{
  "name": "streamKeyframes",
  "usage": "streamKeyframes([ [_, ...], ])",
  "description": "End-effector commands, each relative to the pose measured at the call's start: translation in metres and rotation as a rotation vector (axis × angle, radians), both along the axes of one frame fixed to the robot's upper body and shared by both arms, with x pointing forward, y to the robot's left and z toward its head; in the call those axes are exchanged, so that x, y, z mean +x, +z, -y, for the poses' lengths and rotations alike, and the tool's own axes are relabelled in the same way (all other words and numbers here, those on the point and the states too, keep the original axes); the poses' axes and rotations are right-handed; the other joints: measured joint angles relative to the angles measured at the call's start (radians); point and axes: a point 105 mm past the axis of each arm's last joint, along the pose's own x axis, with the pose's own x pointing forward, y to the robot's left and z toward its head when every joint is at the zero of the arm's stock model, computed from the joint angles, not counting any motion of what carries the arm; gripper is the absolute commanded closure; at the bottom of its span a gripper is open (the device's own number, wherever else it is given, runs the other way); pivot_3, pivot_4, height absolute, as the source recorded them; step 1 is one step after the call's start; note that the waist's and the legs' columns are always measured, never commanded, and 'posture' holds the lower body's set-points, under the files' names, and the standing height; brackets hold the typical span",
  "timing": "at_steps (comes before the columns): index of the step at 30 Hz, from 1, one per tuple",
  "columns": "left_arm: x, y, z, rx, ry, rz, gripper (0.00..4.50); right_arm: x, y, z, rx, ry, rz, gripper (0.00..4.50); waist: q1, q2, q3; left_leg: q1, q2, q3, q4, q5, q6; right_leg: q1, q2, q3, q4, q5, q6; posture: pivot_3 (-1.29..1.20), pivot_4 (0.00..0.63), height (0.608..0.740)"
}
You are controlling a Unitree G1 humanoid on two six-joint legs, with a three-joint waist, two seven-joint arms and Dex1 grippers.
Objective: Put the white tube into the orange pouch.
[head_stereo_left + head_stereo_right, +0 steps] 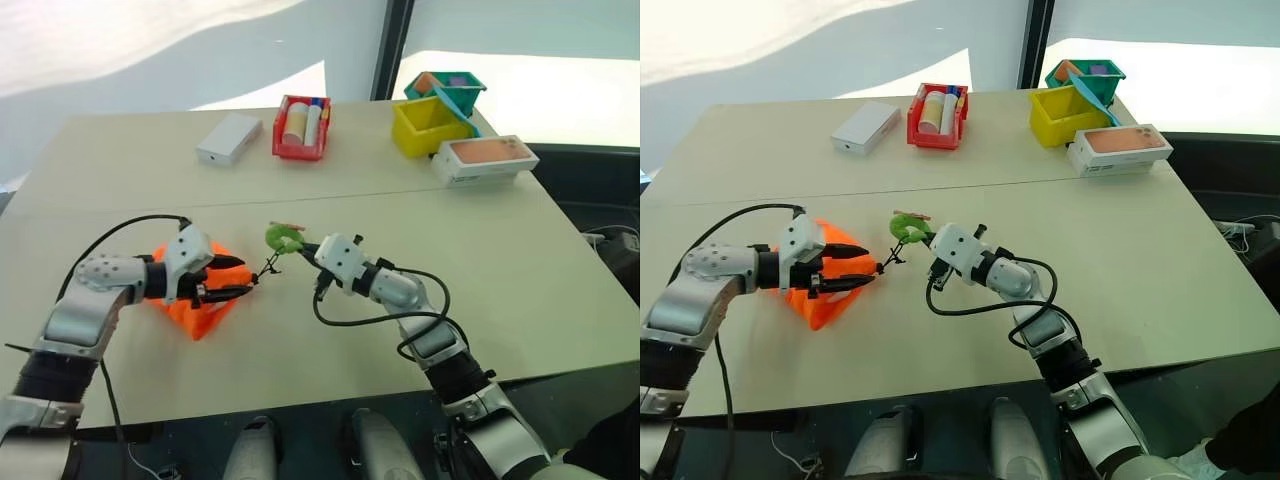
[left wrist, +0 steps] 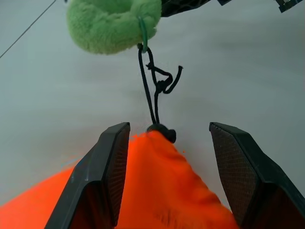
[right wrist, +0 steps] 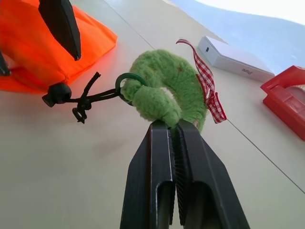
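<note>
White tube: can't pick it out for sure; slim pale items stand in the red bin [image 1: 301, 128] at the far side of the tabletop [image 1: 520, 270], too small to tell which is which.

Orange pouch [image 1: 190, 300] lies on the near-left of the tabletop, one corner pulled toward centre. Black cord [image 2: 153, 90] runs from that corner, through a round toggle, to the fuzzy green ring [image 3: 164, 93]. Red-checked ribbon [image 3: 207, 86] tied on the ring.

Right gripper [image 3: 174, 129]: jaws pressed together, pinching the green ring, holding it just above the tabletop near centre.

Left gripper [image 2: 169, 157]: jaws spread, straddling the pouch's cord corner, one finger either side of the fabric. Can't tell if the pads touch it.

Far side, left to right: flat white box [image 1: 229, 138], red bin, yellow bin [image 1: 428, 127], teal bin [image 1: 446, 92], white carton with peach print [image 1: 486, 158].
</note>
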Motion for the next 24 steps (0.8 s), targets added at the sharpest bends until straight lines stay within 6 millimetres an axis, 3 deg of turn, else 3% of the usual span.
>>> streamKeyframes([
  [1,0.005,-0.002,0.009,0.06,-0.035,0.022,1.66,-0.005,0.021,-0.009,0.04,0.023,0.065,4.47,0.0,0.0,0.0,0.0,0.0,0.0,0.0,0.0,0.0,0.0,0.0,0.0,0.0,0.0,0.0,0.0,0.15,0.74],
  [10,0.016,-0.016,0.009,0.181,-0.01,0.08,1.66,-0.007,0.022,-0.012,0.038,0.021,0.067,4.47,0.001,0.0,0.0,0.0,0.0,-0.001,0.001,0.0,0.0,0.0,0.0,0.0,0.001,0.0,0.001,0.0,0.15,0.74],
  [18,0.017,-0.018,0.01,0.152,0.024,0.07,1.66,-0.006,0.022,-0.012,0.031,0.019,0.068,4.47,0.001,0.0,0.0,0.0,0.0,-0.001,0.003,0.0,0.0,0.001,0.0,0.0,0.003,0.0,0.001,0.0,0.15,0.74],
  [24,0.012,-0.018,0.011,0.029,0.055,-0.073,1.66,-0.006,0.022,-0.011,0.027,0.023,0.068,4.47,0.001,0.0,0.0,0.0,0.0,-0.001,0.006,0.0,0.0,0.001,0.0,0.0,0.005,-0.001,0.002,0.0,0.15,0.74],
])
